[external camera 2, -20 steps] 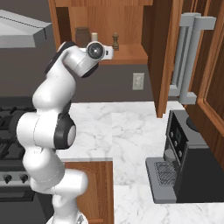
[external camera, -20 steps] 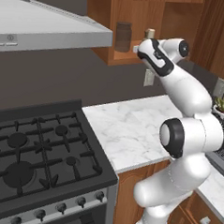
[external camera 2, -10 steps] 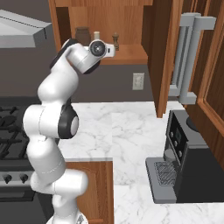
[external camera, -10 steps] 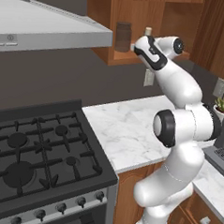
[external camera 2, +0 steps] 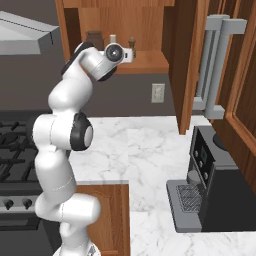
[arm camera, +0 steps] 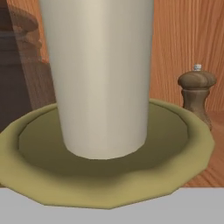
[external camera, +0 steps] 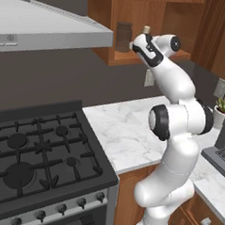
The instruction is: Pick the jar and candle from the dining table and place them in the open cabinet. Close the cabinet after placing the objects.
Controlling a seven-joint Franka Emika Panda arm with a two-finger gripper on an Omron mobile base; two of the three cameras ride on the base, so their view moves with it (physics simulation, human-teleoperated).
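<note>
The arm reaches up to the open cabinet [external camera: 136,59], its hand at the front edge of the cabinet's lower shelf. The gripper [external camera 2: 131,54] is closed on the candle [arm camera: 101,78]; in the hand view the cream pillar rises directly in front of the hand, upright, with the brass-gold dish of its holder spread wide beneath it. In the left base view only the candle's pale top [external camera: 146,29] shows above the hand, over the shelf. The jar [external camera: 123,37] stands on that same shelf, to the left of the candle and nearer the cabinet's left wall; in the hand view it is the dark blurred shape [arm camera: 15,65] just behind the candle on the left. A small brown pepper mill [arm camera: 196,94] stands on the shelf to the candle's right, apart from it. The cabinet's door [external camera 2: 187,65] stands open at the cabinet's right side.
</note>
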